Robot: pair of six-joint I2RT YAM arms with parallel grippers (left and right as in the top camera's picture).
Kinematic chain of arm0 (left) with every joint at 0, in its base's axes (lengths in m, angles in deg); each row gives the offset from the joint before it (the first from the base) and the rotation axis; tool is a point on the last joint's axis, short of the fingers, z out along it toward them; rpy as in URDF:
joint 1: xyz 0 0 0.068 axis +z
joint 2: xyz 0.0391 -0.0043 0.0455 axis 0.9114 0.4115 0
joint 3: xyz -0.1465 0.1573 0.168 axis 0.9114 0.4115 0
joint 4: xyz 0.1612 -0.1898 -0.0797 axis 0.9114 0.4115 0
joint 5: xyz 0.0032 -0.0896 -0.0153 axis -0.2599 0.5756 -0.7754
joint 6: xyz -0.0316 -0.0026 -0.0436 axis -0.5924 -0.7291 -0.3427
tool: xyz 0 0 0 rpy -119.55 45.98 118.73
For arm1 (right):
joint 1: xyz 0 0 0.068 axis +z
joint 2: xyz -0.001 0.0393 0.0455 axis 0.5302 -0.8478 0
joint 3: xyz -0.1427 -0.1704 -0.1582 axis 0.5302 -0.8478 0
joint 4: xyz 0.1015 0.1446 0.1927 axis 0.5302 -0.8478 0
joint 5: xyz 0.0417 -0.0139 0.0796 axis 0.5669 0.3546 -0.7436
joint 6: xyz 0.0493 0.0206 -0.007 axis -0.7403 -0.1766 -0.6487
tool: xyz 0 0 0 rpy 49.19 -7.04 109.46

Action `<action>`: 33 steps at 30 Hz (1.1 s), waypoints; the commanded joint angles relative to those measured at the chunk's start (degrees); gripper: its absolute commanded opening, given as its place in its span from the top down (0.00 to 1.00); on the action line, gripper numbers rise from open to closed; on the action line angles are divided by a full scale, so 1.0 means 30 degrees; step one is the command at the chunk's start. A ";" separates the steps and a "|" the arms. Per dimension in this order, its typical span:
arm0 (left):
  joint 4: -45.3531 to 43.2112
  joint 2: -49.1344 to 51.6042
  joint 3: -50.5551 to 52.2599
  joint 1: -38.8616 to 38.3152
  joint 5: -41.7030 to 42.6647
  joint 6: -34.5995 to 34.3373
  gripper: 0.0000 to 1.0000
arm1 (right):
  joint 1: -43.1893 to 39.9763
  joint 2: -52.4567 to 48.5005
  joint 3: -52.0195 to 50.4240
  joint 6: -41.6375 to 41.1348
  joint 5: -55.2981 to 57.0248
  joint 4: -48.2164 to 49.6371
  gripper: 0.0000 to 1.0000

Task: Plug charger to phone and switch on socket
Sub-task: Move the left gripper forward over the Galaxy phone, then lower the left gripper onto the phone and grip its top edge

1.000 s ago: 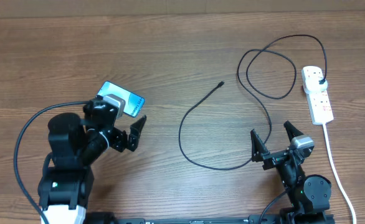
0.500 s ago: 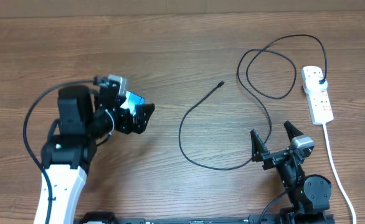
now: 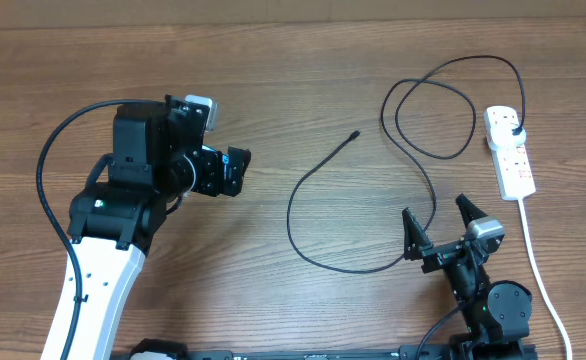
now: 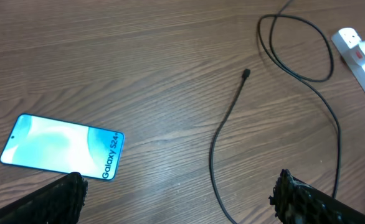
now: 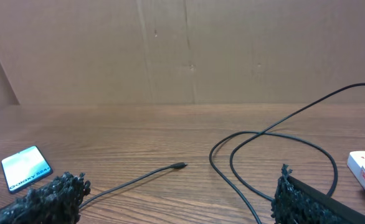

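Note:
The phone (image 4: 63,147), screen lit blue-cyan, lies flat on the table and also shows in the right wrist view (image 5: 25,168). In the overhead view my left arm covers it. My left gripper (image 3: 235,171) hovers over it, open and empty, with the phone's near edge by its left finger (image 4: 61,199). The black charger cable (image 3: 291,215) loops across the table; its free tip (image 3: 355,134) (image 4: 246,73) lies apart from the phone. Its plug (image 3: 514,131) sits in the white socket strip (image 3: 513,165). My right gripper (image 3: 433,208) is open and empty beside the cable.
The strip's white cord (image 3: 538,260) runs down the right side toward the table's front edge. A cardboard wall (image 5: 182,50) stands behind the table. The cable's double loop (image 3: 433,110) lies left of the strip.
My left arm has swung up and to the right, from beside the phone to over it, hiding it from the overhead camera. The right arm, cable and strip have not moved.

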 commanded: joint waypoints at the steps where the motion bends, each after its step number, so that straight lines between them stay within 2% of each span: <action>1: -0.0015 0.0124 -0.0503 -0.0138 0.0729 0.0699 0.00 | 0.0109 0.0146 -0.0204 -0.0058 0.0124 0.0066 0.00; 13: 0.0080 0.0124 -0.0503 -0.0138 0.1173 0.0641 0.00 | 0.0109 0.0146 -0.0204 -0.0058 0.0124 0.0066 0.00; 25: -0.0262 0.1552 -0.0568 -0.0138 -0.0189 -0.0321 0.00 | 0.0109 0.0146 -0.0204 -0.0058 0.0124 0.0066 0.00; 33: 0.0860 0.3184 -0.2907 -0.0146 -0.1297 -0.0648 0.00 | 0.0109 0.0146 -0.0204 -0.0058 0.0124 0.0066 0.00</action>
